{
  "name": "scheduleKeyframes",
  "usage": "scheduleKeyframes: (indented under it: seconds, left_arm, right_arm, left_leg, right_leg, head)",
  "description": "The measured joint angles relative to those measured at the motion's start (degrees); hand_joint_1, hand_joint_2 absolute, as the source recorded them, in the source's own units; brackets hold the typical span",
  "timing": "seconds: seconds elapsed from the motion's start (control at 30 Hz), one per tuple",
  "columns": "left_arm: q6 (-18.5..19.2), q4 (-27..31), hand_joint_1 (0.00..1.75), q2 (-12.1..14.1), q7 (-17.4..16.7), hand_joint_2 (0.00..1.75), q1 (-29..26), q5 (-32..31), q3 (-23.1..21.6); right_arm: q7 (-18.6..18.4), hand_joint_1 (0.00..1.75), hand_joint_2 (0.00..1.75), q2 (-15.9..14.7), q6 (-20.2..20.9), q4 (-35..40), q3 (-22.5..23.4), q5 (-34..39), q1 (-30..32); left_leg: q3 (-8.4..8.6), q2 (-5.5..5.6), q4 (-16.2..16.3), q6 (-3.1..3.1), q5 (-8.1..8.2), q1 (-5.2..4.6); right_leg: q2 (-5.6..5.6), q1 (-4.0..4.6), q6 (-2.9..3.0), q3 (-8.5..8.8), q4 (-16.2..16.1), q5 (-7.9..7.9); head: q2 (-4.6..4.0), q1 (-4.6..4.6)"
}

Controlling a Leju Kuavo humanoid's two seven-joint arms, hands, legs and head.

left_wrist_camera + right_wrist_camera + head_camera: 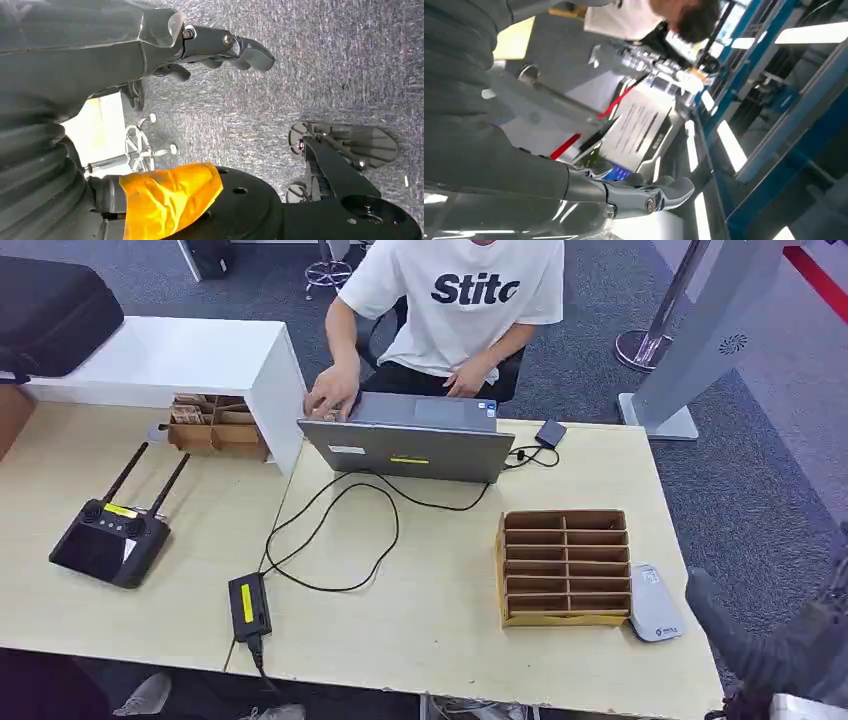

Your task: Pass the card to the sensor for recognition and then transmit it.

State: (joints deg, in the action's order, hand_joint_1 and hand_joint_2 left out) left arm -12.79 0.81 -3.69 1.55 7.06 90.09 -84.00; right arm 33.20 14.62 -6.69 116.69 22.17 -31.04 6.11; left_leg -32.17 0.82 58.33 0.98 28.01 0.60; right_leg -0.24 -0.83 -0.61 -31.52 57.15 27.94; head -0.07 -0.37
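A grey card sensor [655, 606] lies flat on the table, just right of a cardboard slot rack [565, 566] whose slots look empty. A second cardboard rack [213, 422] with brownish contents sits under the white shelf at the back left; I cannot make out single cards. My right arm [752, 640] rises beside the table's right edge, close to the sensor. My right hand [644, 196] holds nothing, its thumb stretched out. Down by the carpet hangs my left hand [220, 46], fingers loosely apart and holding nothing.
A person in a white shirt [462, 300] sits behind the table at a grey laptop [410, 445]. A black cable runs to a power adapter [249, 606]. A black remote controller [110, 540] lies at the left. A grey kiosk stand [690, 350] is at the back right.
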Motion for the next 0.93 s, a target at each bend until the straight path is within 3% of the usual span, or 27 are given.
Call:
scheduleKeyframes:
  seconds: [0.07,0.23,0.33,0.47,0.7,0.93]
  left_arm:
    - [0.0,0.0,0.0,-0.1,-0.1,1.75,0.0,0.0,0.0]
    - [0.1,-0.4,0.0,-0.3,-0.1,1.75,0.0,0.0,0.0]
    - [0.2,-0.4,0.0,-0.3,-0.1,1.75,0.1,0.0,0.0]
    - [0.2,-0.4,0.0,-0.3,0.0,1.75,0.0,0.0,0.0]
    - [0.3,-0.4,0.0,-0.3,-0.6,1.75,0.1,0.1,0.0]
    - [0.6,-0.5,0.0,-0.3,-0.6,1.75,0.1,0.1,-0.2]
  right_arm:
    - [-0.7,0.0,1.75,0.5,-0.3,0.0,2.9,-0.2,-0.3]
    - [-3.1,0.0,1.75,1.0,0.7,-4.2,15.8,0.4,-3.7]
    - [-4.7,0.0,1.75,0.5,1.4,-9.7,23.3,0.3,-6.6]
    - [-3.4,0.0,1.75,-2.0,0.5,-20.4,32.5,-2.1,-8.7]
    - [-4.5,0.0,1.75,-6.3,-3.6,-37.6,42.4,-9.6,-11.1]
    - [-5.7,0.0,1.75,-11.2,-6.7,-53.3,47.8,-13.8,-11.9]
  left_leg:
    - [0.0,0.0,0.0,0.0,0.0,-0.01]
    - [0.01,0.01,0.0,-0.01,0.0,-0.04]
    - [0.03,0.01,0.0,-0.01,0.0,-0.05]
    - [-0.03,0.12,0.0,-0.02,0.0,-0.05]
    - [-0.02,0.08,0.0,-0.03,0.02,-0.04]
    - [-0.02,0.07,0.0,-0.04,0.02,-0.04]
  right_leg:
    - [-0.01,-0.01,0.0,0.01,0.0,0.0]
    - [-0.01,-0.04,-0.02,0.03,0.0,-0.01]
    - [-0.01,-0.05,-0.02,0.03,0.0,-0.02]
    - [-0.13,-0.05,-0.02,0.05,0.0,-0.01]
    - [-0.09,-0.04,-0.03,0.01,-0.1,-0.01]
    - [-0.09,-0.04,-0.03,0.01,-0.1,-0.01]
  head:
    - [0.0,0.02]
    - [0.0,0.02]
    - [0.0,0.02]
    - [0.0,0.02]
    - [0.0,0.0]
    - [0.0,0.02]
